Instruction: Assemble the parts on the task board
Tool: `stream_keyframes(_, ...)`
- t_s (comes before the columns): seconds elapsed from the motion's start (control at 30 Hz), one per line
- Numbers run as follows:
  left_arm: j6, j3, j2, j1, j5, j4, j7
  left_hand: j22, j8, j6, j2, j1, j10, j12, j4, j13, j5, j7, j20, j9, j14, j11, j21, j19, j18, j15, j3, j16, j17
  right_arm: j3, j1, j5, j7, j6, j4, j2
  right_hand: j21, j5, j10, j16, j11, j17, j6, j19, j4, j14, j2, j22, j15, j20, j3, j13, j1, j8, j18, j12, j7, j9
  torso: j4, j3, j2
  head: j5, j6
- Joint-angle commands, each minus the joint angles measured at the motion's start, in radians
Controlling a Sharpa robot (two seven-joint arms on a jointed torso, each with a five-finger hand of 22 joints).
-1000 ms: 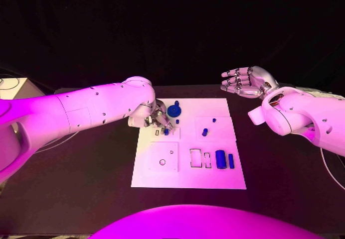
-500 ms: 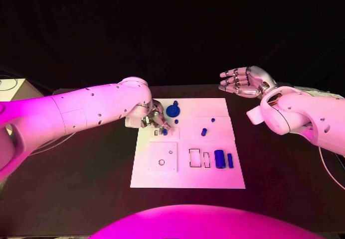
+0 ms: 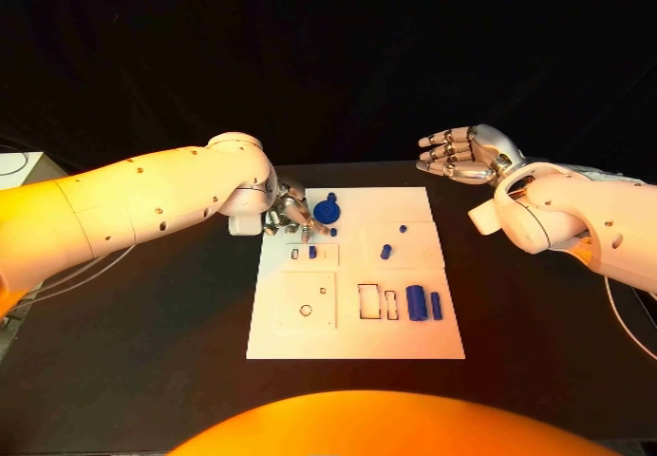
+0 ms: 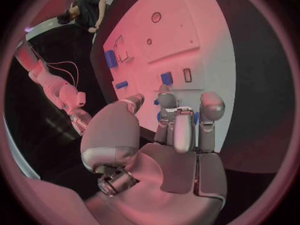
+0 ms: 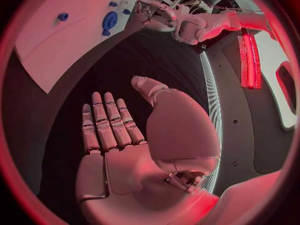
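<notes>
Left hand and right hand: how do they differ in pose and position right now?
The left hand hovers at the task board's far left corner, fingers curled toward the round blue part; the right hand is raised off the board's far right, away from any part. The right's fingers lie straight and empty; whether the left grips anything is unclear. Both are silver.

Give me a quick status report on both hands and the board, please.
Left hand at the task board's far left corner, fingers curled beside the round blue part; grasp unclear. Right hand open, off the board. Nothing in the way.
</notes>
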Motion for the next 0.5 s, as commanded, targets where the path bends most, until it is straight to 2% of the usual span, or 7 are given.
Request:
stream_keyframes(0.03, -0.015, 0.008, -0.004, 0.009, 0.058, 0.018, 0.023, -0.001, -0.004, -0.008, -0.001, 0.01, -0.006, -0.003, 0.002, -0.001, 0.0, 0.003, 0.0, -0.002, 0.038, 0.001, -0.003, -0.005, 0.016, 0.008, -0.007, -0.004, 0.032, 0.001, -0.001, 0.003, 0.005, 0.013, -0.008, 0.004, 0.0, 0.005, 0.006, 0.006, 0.002, 0.0, 0.005, 0.002, 0.002, 0.008, 0.007, -0.001, 0.003, 0.001, -0.006, 0.001, -0.004, -0.002, -0.002, -0.003, 0.097, 0.001, -0.0014, -0.0007, -0.001, 0.006, 0.0)
stream_keyframes(0.2, -0.003, 0.026, -0.018, 0.019, 0.084, 0.036, 0.024, -0.004, -0.004, -0.01, -0.001, 0.01, -0.01, -0.007, 0.003, -0.007, -0.001, 0.004, 0.001, -0.002, 0.036, 0.002, -0.006, -0.007, 0.017, 0.009, -0.01, -0.006, 0.027, 0.001, -0.003, 0.005, 0.005, 0.014, -0.015, 0.008, 0.0, 0.005, 0.006, 0.006, 0.002, 0.0, 0.005, 0.002, 0.002, 0.008, 0.007, -0.001, 0.003, 0.001, -0.006, 0.001, -0.004, -0.002, -0.002, -0.003, 0.097, 0.001, -0.0016, -0.0027, -0.004, 0.009, 0.0)
stream_keyframes(0.33, -0.004, 0.033, -0.03, 0.025, 0.07, 0.03, 0.025, -0.022, -0.005, -0.024, 0.008, 0.032, -0.034, -0.024, -0.001, -0.034, 0.007, 0.009, 0.002, -0.004, 0.026, 0.007, -0.021, -0.021, 0.02, 0.013, -0.014, -0.021, 0.002, 0.0, -0.004, 0.006, 0.005, 0.014, -0.016, 0.009, 0.0, 0.005, 0.006, 0.006, 0.002, 0.0, 0.005, 0.002, 0.002, 0.008, 0.007, -0.001, 0.003, 0.001, -0.006, 0.001, -0.004, -0.002, -0.002, -0.003, 0.097, 0.001, -0.0007, -0.0011, -0.003, 0.008, 0.0)
stream_keyframes(0.37, -0.012, 0.034, -0.033, 0.027, 0.063, 0.025, 0.026, -0.033, -0.006, -0.034, 0.013, 0.055, -0.05, -0.036, -0.002, -0.054, 0.012, 0.013, 0.004, -0.006, 0.02, 0.011, -0.031, -0.03, 0.023, 0.017, -0.014, -0.029, -0.012, 0.0, -0.004, 0.006, 0.005, 0.013, -0.016, 0.009, 0.0, 0.005, 0.01, 0.008, 0.001, 0.0, 0.012, 0.005, 0.002, 0.019, 0.007, -0.002, 0.001, 0.001, -0.009, 0.001, -0.002, -0.001, -0.002, -0.003, 0.096, 0.002, -0.0005, -0.0011, -0.003, 0.007, 0.0)
stream_keyframes(0.4, -0.027, 0.035, -0.036, 0.029, 0.055, 0.019, 0.028, -0.064, -0.015, -0.057, 0.019, 0.096, -0.091, -0.075, -0.013, -0.113, 0.019, 0.023, 0.008, -0.012, 0.007, 0.019, -0.055, -0.053, 0.029, 0.023, 0.001, -0.046, -0.042, 0.0, -0.004, 0.006, 0.006, 0.011, -0.016, 0.009, 0.001, 0.004, 0.011, 0.009, 0.001, -0.001, 0.013, 0.012, 0.001, 0.023, 0.008, -0.001, 0.001, 0.001, -0.009, 0.001, 0.001, -0.001, -0.001, -0.004, 0.096, 0.002, -0.0004, -0.0003, -0.003, 0.007, 0.0)
stream_keyframes(0.5, -0.072, 0.038, -0.04, 0.032, 0.033, -0.009, 0.034, -0.071, -0.019, -0.071, 0.025, 0.165, -0.104, -0.078, -0.029, -0.121, 0.025, 0.026, 0.015, -0.022, 0.004, 0.022, -0.064, -0.058, 0.03, 0.027, 0.054, -0.049, -0.048, 0.0, -0.004, 0.004, 0.009, 0.007, -0.014, 0.008, 0.006, -0.013, -0.011, 0.014, 0.002, -0.007, 0.02, 0.042, -0.011, 0.034, 0.01, 0.0, -0.001, 0.001, -0.012, -0.001, 0.023, -0.005, 0.002, -0.008, 0.094, 0.002, 0.0009, 0.0005, -0.002, 0.008, 0.004)
